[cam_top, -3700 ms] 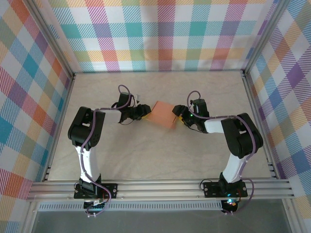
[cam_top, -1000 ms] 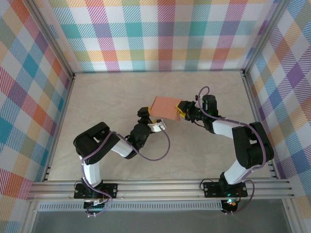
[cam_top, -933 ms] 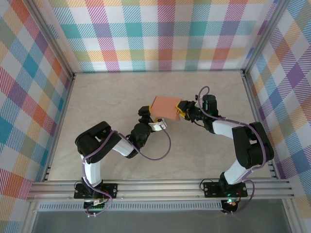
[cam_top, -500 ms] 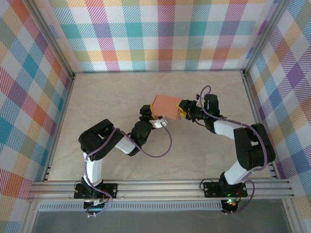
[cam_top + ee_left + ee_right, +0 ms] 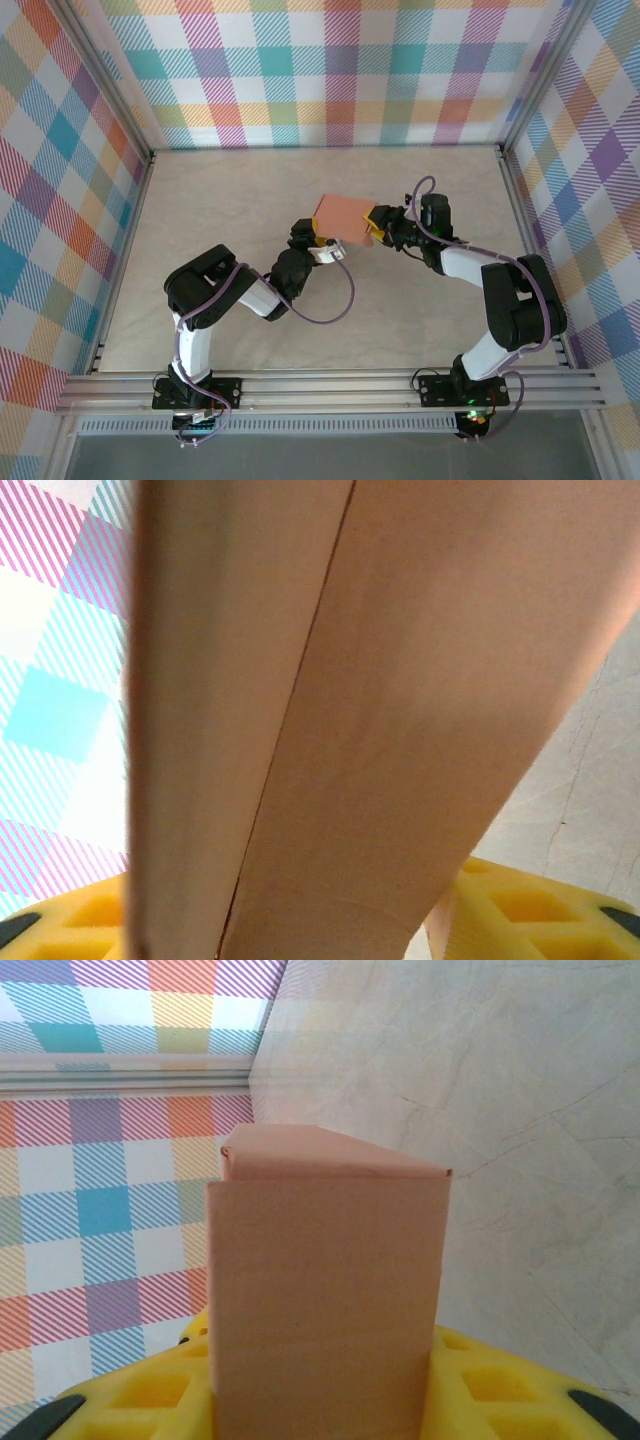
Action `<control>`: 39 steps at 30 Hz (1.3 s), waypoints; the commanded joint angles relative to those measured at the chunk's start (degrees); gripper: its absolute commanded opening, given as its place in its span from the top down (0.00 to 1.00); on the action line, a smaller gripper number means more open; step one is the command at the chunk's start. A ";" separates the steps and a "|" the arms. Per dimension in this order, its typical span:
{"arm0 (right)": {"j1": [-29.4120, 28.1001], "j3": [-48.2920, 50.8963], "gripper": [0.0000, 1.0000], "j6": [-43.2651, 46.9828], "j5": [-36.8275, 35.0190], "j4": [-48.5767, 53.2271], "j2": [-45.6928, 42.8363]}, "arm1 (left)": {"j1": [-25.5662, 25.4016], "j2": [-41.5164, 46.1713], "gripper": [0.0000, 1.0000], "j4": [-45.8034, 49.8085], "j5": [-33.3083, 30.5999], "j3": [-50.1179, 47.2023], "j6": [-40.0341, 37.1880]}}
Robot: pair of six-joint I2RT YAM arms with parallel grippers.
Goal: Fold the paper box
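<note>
The right gripper (image 5: 320,1410) is clamped on the paper box (image 5: 325,1290). Its yellow pads (image 5: 500,1390) press either side of the salmon card, which stands straight out ahead of the fingers with a folded flap at its far end. The left gripper (image 5: 290,930) also has the box squeezed between its pads, a crease in the card running away from it. From above, the box sits between both grippers over the table (image 5: 250,190), with the right one at its right end and the left one at its near left corner.

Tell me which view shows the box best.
Top external: the box shows its whole outline there. The left wrist view has it too close, a blurred stretch of card with one seam. The right wrist view gives one flat panel and a folded top edge.
</note>
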State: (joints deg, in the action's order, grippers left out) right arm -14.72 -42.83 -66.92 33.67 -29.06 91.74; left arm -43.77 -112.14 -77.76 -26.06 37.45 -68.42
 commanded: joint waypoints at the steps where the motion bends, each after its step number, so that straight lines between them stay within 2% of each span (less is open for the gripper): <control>1: -0.15 -0.15 0.59 0.12 2.87 -0.24 -1.66 | 0.62 -0.34 0.47 -0.64 -0.74 0.90 0.72; 5: -0.21 -0.06 0.59 0.21 2.69 0.00 -1.91 | 0.54 -0.45 0.51 -0.47 -0.96 0.85 0.66; 15: -0.23 -0.27 0.52 0.71 1.78 1.19 -2.58 | 0.29 1.93 0.51 5.19 -1.07 0.69 0.65; 19: -0.22 -0.15 0.40 2.14 0.34 3.28 -3.64 | 0.26 5.01 0.52 12.60 -0.69 0.69 2.63; 23: -0.19 -0.38 0.29 5.66 -2.68 8.44 -5.90 | 0.31 8.97 0.52 23.92 -0.30 1.55 7.43; 29: -0.09 -0.87 0.26 12.83 -9.38 17.93 -10.01 | 0.73 14.38 0.52 42.58 3.55 4.43 13.73; 39: 0.00 -3.54 0.26 22.56 -14.59 27.69 -14.24 | 3.01 16.97 0.54 59.97 12.16 8.43 21.92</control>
State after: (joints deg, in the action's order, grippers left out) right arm -14.70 -44.31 -49.17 21.32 -5.32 79.40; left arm -41.76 -97.27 -25.87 -18.52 44.36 -50.96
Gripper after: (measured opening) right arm 0.740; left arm 0.459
